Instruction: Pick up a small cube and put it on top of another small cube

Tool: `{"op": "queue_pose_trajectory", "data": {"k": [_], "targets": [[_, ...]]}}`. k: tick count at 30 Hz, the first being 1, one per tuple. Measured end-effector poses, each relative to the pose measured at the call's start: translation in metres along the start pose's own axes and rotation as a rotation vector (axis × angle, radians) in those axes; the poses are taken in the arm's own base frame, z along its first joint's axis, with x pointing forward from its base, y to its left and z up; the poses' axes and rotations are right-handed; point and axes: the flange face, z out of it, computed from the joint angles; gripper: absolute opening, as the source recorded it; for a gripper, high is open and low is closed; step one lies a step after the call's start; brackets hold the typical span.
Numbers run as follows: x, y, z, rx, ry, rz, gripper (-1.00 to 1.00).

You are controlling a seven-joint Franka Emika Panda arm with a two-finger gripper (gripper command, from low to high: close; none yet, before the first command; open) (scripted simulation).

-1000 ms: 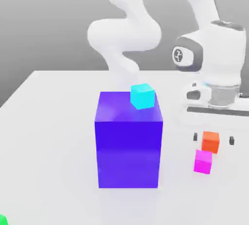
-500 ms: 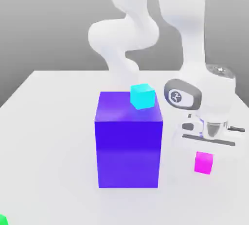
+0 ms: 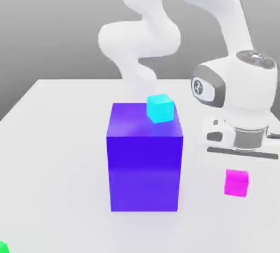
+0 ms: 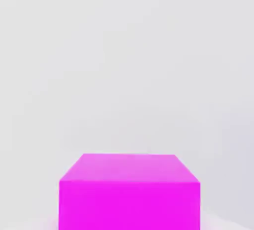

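Since the earlier frame the gripper (image 3: 236, 183) has risen, and the pink cube (image 3: 236, 183) has shifted slightly toward the exterior view's right. The fingers look clamped on that cube, at the lower right of the exterior view. The relation that matters: it lies directly beneath the hand, between the fingertips, so the next move should be carrying it level over whichever small cube is meant as the base.

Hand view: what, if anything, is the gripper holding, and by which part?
The magenta cube, apparently by two opposite side faces; the exact grip height cannot be told.
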Motion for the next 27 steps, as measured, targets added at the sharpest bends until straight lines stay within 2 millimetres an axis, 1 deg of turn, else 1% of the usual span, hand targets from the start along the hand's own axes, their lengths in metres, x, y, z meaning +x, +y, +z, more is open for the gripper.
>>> {"op": "queue_pose_trajectory", "data": {"k": [1, 3, 5, 7, 10, 12, 14, 15, 16, 17, 18, 23, 24, 25, 27], "targets": [[0.029, -0.007, -0.003, 0.002, -0.001, 0.034, -1.0], [0.087, -0.013, -0.009, 0.004, 0.0, 0.1, -1.0], [0.141, -0.011, -0.014, 0.006, 0.002, 0.161, -1.0], [0.192, -0.002, -0.019, 0.007, 0.005, 0.224, -1.0], [0.263, 0.023, -0.027, 0.005, 0.011, 0.326, -1.0], [0.307, 0.046, -0.032, 0.003, 0.016, 0.394, -1.0], [0.348, 0.075, -0.035, 0.0, 0.023, 0.476, -1.0], [0.369, 0.089, -0.032, -0.002, 0.026, 0.519, -1.0], [0.39, 0.104, -0.025, -0.005, 0.029, 0.561, -1.0], [0.411, 0.119, -0.011, -0.007, 0.032, 0.603, -1.0], [0.431, 0.135, 0.003, -0.011, 0.036, 0.645, 1.0], [0.431, 0.135, 0.003, -0.011, 0.036, 0.645, 1.0], [0.442, 0.143, 0.011, -0.014, 0.039, 0.667, 1.0], [0.447, 0.147, 0.006, -0.015, 0.04, 0.677, 1.0], [0.45, 0.149, -0.02, -0.016, 0.042, 0.685, 1.0]]}}
